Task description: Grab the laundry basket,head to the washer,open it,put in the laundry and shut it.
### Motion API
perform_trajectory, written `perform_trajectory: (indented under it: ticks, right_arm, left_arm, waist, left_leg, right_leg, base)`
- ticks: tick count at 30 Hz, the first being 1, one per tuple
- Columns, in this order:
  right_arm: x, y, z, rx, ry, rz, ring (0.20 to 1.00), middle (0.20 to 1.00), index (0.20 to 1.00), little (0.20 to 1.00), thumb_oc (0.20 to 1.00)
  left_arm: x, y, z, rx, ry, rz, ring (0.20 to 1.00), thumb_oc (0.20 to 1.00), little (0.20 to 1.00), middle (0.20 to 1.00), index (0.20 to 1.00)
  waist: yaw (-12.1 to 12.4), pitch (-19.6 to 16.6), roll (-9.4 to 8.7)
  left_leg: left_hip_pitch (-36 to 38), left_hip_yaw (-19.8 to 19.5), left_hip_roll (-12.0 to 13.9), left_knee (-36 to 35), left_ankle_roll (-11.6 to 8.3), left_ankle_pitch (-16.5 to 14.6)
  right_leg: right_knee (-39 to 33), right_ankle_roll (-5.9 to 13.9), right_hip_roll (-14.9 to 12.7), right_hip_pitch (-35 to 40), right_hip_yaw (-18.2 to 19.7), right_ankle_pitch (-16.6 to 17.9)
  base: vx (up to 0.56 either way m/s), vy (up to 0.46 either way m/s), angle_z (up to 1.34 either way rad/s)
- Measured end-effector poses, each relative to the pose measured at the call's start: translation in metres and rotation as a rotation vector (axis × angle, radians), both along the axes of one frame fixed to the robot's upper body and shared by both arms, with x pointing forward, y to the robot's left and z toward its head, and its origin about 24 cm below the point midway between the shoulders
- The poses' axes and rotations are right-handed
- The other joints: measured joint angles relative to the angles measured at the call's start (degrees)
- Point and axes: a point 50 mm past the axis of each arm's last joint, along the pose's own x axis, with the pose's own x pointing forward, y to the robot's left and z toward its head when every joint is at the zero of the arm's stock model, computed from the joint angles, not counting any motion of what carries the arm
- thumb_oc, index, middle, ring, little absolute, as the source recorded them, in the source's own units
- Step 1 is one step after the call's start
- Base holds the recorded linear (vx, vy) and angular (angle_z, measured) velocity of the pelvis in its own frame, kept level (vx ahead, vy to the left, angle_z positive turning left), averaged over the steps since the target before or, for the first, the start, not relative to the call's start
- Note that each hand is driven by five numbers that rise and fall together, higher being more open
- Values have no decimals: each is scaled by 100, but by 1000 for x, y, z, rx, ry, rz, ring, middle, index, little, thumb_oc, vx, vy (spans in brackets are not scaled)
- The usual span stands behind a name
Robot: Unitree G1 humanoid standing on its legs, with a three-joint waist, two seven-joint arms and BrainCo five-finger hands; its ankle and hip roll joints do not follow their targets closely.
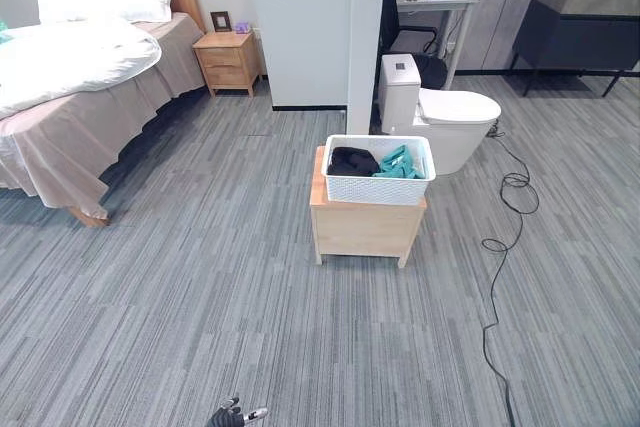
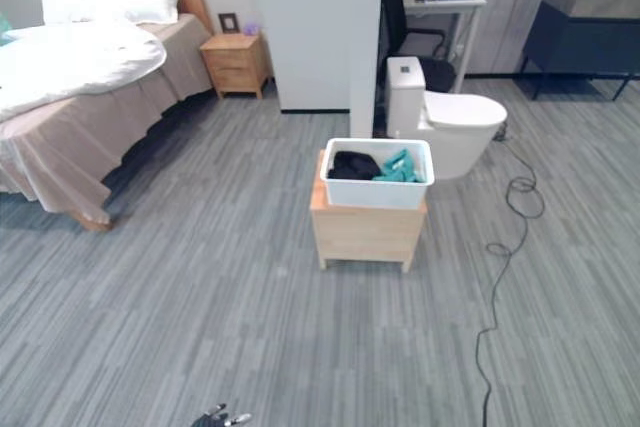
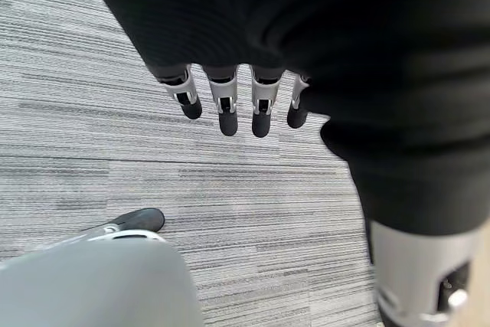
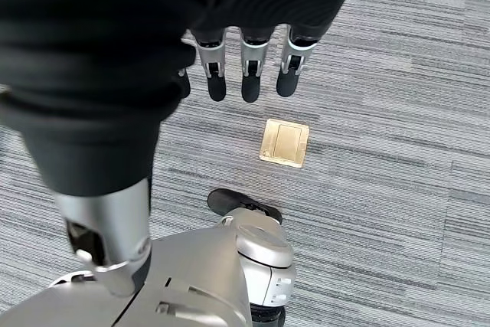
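Bed (image 1: pixel 70 77) at far left of grey carpet floor (image 1: pixel 200 297), toilet (image 1: pixel 445 112) at far right. Wooden cabinet (image 1: pixel 365 222) mid-floor, white laundry basket (image 1: pixel 380 172) covering its top, black and teal laundry (image 1: pixel 375 161) inside. Left hand (image 3: pixel 237 101) hangs over carpet, fingers straight, holding nothing. Right hand (image 4: pixel 249 74) likewise straight-fingered and empty, above brass floor plate (image 4: pixel 284 142).

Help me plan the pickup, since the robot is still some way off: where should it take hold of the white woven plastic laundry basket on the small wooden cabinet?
Probably by the two short ends of the white woven plastic laundry basket, under its rim, one robot hand each side, approaching from the front. It sits upright, long side facing the robot, on the small wooden cabinet.
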Motion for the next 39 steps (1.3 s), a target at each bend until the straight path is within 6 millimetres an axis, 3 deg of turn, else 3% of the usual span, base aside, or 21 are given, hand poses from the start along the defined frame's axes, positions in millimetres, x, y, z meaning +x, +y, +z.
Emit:
perform_trajectory:
  ticks: [15, 26, 29, 30, 31, 32, 33, 34, 35, 38, 39]
  right_arm:
    - [-18, -9, 2, -29, 63, 13, 1000, 1000, 1000, 1000, 1000]
    - [-12, -10, 3, -33, 45, 2, 1000, 1000, 1000, 1000, 1000]
    - [-2, -10, 3, -33, 15, -28, 1000, 1000, 1000, 1000, 1000]
    - [7, -9, 3, -30, -6, -23, 1000, 1000, 1000, 1000, 1000]
    - [18, -3, 1, -12, -33, -16, 1000, 1000, 1000, 1000, 1000]
    - [22, -5, 2, -19, -39, -15, 1000, 1000, 1000, 1000, 1000]
    - [31, -6, 3, -22, -60, -9, 1000, 1000, 1000, 1000, 1000]
    - [34, -6, 4, -24, -65, -2, 1000, 1000, 1000, 1000, 1000]
    - [39, -6, 4, -24, -79, -7, 1000, 1000, 1000, 1000, 1000]
    - [44, -10, 6, -38, -107, -29, 1000, 1000, 1000, 1000, 1000]
    - [52, -10, 8, -39, -133, -27, 1000, 1000, 1000, 1000, 1000]
  left_arm:
    - [-8, -3, -1, -9, 13, 2, 1000, 1000, 1000, 1000, 1000]
    - [-10, -3, -1, -16, 4, 18, 1000, 1000, 1000, 1000, 1000]
    - [-9, 2, 0, -10, -6, 61, 1000, 1000, 1000, 1000, 1000]
    - [-5, 2, 1, -13, -20, 65, 1000, 1000, 1000, 1000, 1000]
    - [9, 11, 6, -5, -74, 105, 1000, 1000, 1000, 1000, 1000]
    - [16, 13, 8, -3, -92, 111, 1000, 1000, 1000, 1000, 1000]
    - [19, 14, 9, -2, -100, 118, 1000, 1000, 1000, 1000, 1000]
    - [18, 17, 9, -3, -102, 145, 1000, 1000, 1000, 1000, 1000]
    - [17, 22, 10, 6, -98, 159, 1000, 1000, 1000, 1000, 1000]
    - [13, 22, 9, 7, -86, 166, 1000, 1000, 1000, 1000, 1000]
    - [13, 21, 8, 5, -84, 165, 1000, 1000, 1000, 1000, 1000]
  waist:
    - [-2, -72, 162]
    - [1, -60, 176]
    - [22, 72, 80]
    - [63, 229, -17]
    - [186, 504, -326]
    - [311, 668, -408]
    - [369, 773, -461]
    - [363, 873, -556]
    - [327, 914, -625]
    - [339, 839, -610]
    - [379, 856, -555]
  left_leg:
    - [96, -82, -60, -116, -19, 17]
    - [92, -229, -58, -229, -77, 50]
    - [-24, -387, 64, -151, -261, 138]
    - [-208, -494, 91, 249, -387, 126]
    - [-1339, -733, 125, 2263, -639, 128]
    - [-1877, -866, 185, 3181, -879, 396]
    - [-2213, -983, 189, 3648, -917, 639]
    - [-2461, -923, 266, 3978, -808, 634]
    - [-2548, -684, 431, 3655, -697, 576]
    - [-2271, -470, 667, 1195, -782, 696]
    - [-2283, -457, 672, 939, -821, 845]
  right_leg:
    - [-400, 62, -4, 281, -86, 160]
    - [-490, 66, 38, 343, -153, 162]
    - [-493, -50, 175, 322, -217, 102]
    - [-461, -104, 229, 363, -226, 64]
    - [-453, -423, 263, 289, -208, 28]
    - [-405, -565, 307, 274, -224, 68]
    - [-378, -631, 325, 277, -229, 47]
    - [-490, -594, 342, 375, -321, 43]
    - [-504, -571, 375, 387, -417, 0]
    - [-503, -511, 560, 359, -483, -111]
    - [-503, -551, 623, 378, -468, -97]
  base:
    - [2, -3, 2]
    - [17, -67, 6]
    - [21, -232, 23]
    - [4, -407, 49]
    - [21, -321, 44]
    - [75, -211, 30]
    - [93, -40, 5]
    - [128, -3, 17]
    - [214, 39, 34]
    - [223, 50, 10]
    - [325, 78, -11]
